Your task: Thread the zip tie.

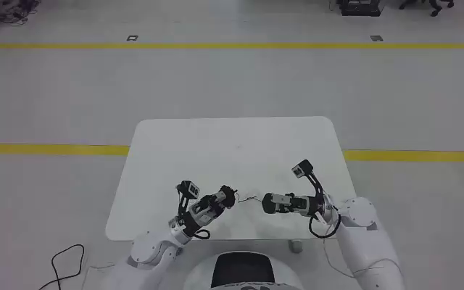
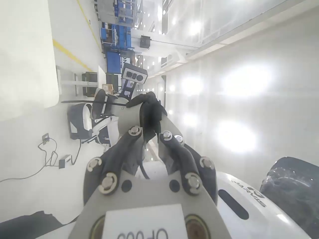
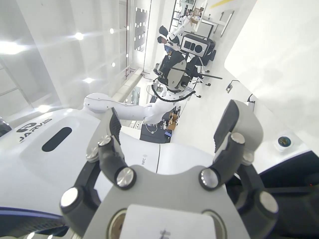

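Pinching one end of the zip tie (image 2: 74, 102), the left gripper (image 2: 149, 108) is clenched on it, with its dark pads pressed together around the black strap. The rest of the strap sticks out straight from the pads as a thin free length. In the top view this strap lies between the two arms, over the near part of the white table (image 1: 232, 145), and its loose end points down toward the table. That gripper is released, its fingers (image 3: 113, 123) spread wide with nothing between them. It faces the left gripper from close by, roughly square to the strap. The right wrist view shows the left gripper farther off, with the strap reaching out from it to one side. I cannot make out which end of the tie carries the head.
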